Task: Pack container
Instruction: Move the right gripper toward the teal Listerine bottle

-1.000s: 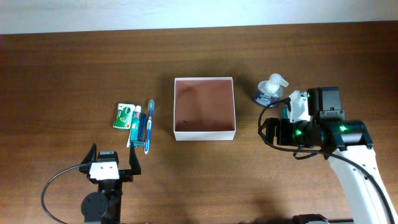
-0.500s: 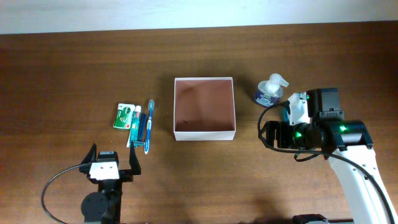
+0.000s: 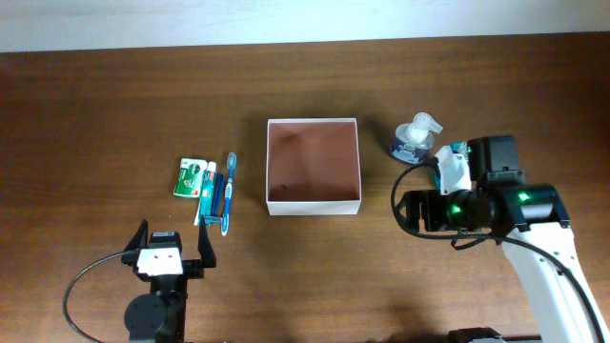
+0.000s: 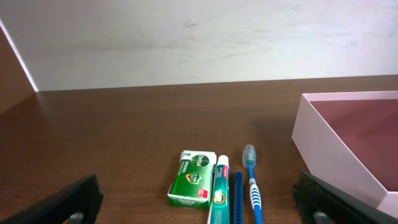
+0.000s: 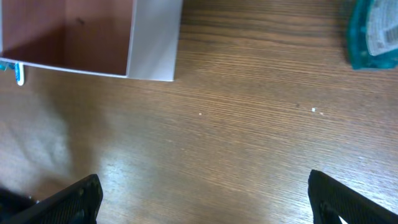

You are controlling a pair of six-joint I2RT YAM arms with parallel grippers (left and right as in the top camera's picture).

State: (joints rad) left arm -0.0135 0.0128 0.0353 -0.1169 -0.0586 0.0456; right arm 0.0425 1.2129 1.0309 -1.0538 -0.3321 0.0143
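The container, a square shallow white-walled box with a pinkish-brown inside, sits empty at the table's middle. It also shows in the left wrist view and the right wrist view. Left of it lie a green soap box, a toothpaste tube, a dark blue stick and a blue toothbrush. A pump bottle stands right of the container. My left gripper is open and empty, in front of the toiletries. My right gripper is open and empty over bare table, in front of the bottle.
A separate teal-blue item shows at the right wrist view's top right corner. A pale wall runs behind the table's far edge. Bare wood lies between the container and each gripper.
My right gripper has drifted slightly toward the table's front, away from the pump bottle. The left arm and all objects have not moved.
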